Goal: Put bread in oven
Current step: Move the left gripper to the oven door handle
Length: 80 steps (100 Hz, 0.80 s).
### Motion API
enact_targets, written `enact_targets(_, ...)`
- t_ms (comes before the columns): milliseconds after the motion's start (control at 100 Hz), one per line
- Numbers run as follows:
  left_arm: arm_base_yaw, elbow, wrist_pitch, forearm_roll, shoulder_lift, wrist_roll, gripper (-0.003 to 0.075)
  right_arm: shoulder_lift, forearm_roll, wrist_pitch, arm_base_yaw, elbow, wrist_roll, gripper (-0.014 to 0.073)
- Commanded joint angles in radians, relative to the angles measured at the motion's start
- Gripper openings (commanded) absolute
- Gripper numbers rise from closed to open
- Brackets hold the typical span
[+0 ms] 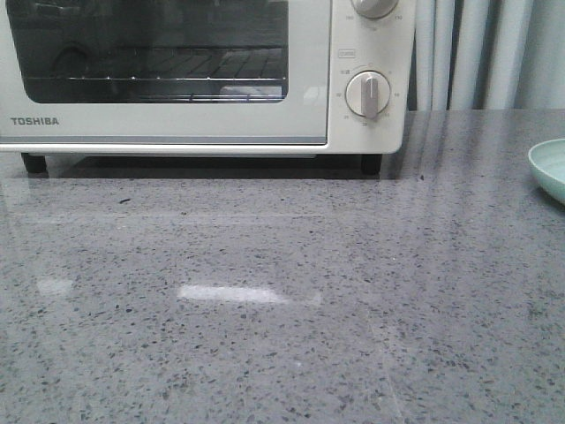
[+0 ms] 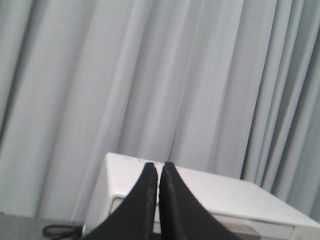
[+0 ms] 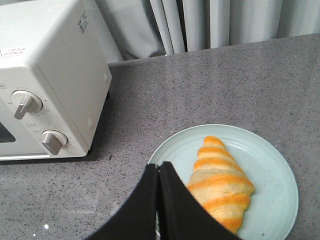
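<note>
We see the oven at the far left of the grey speckled counter, its glass-windowed door shut and its top cut off by the frame edge. Through the dark glass we can make out the wire rack; the interior behind it is too dim to read. Only the lower knob is fully visible in the front view; the upper knob is cropped. Two black feet show beneath the body.

The bread lies on a pale green plate on the counter, to the right of the oven and well apart from it. In the front view only a sliver of the plate's rim appears at the right edge, and the bread is out of frame.

The right gripper hangs above the near rim of the plate, its black fingers pressed together with nothing between them; they hide part of the plate. The left gripper is likewise closed and empty, held over the top of the oven and facing the grey curtain. Neither arm appears in the front view.
</note>
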Motion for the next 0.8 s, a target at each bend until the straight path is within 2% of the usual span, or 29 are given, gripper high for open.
enact_targets(0,-0.051,-0.119,0.070,0.006,0.100,-0.010,-0.0022,0.054,0.000,-0.018,0.000,-0.093,-0.042,-0.0060)
enact_targets(160,-0.126,-0.318,0.321,0.006,0.286,-0.008,-0.0022,0.095,0.000,0.015,0.000,-0.170,-0.067,-0.0060)
enact_targets(300,-0.184,-0.458,0.436,0.007,0.449,0.058,-0.0022,0.097,0.000,0.013,0.000,-0.181,-0.068,-0.0060)
enact_targets(520,-0.216,-0.590,0.474,0.009,0.666,0.116,-0.0021,0.099,0.000,0.027,0.000,-0.181,-0.073,-0.0060)
enact_targets(790,-0.217,-0.652,0.381,-0.005,0.832,0.120,-0.0021,0.099,0.000,0.032,0.000,-0.181,-0.073,-0.0060)
